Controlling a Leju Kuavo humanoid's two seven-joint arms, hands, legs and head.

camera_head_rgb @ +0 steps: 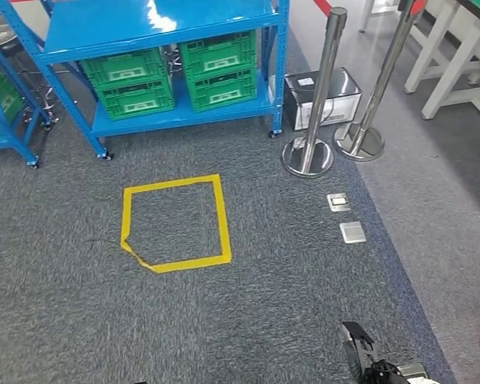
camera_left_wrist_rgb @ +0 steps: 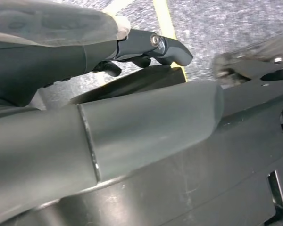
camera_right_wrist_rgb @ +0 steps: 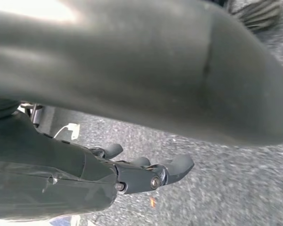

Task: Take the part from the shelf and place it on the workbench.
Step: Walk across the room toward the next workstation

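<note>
The blue shelf (camera_head_rgb: 165, 32) stands ahead across the carpet, with two stacks of green crates (camera_head_rgb: 171, 76) on its lower deck. The crate walls hide whatever lies inside. A workbench (camera_head_rgb: 467, 48) with white legs and a green top stands at the far right. My right hand (camera_head_rgb: 364, 356) hangs low near my body, with its fingers (camera_right_wrist_rgb: 168, 169) spread over the carpet and holding nothing. My left hand (camera_left_wrist_rgb: 133, 127) also hangs at my side, and its dark fingers (camera_left_wrist_rgb: 168, 47) are stretched out and empty above the yellow tape.
A yellow tape square (camera_head_rgb: 174, 224) marks the carpet in front of the shelf. Two chrome stanchions (camera_head_rgb: 322, 96) and a grey box (camera_head_rgb: 322, 96) stand right of the shelf. Two floor sockets (camera_head_rgb: 345, 218) sit in the carpet. A second blue rack (camera_head_rgb: 2, 112) is at the left.
</note>
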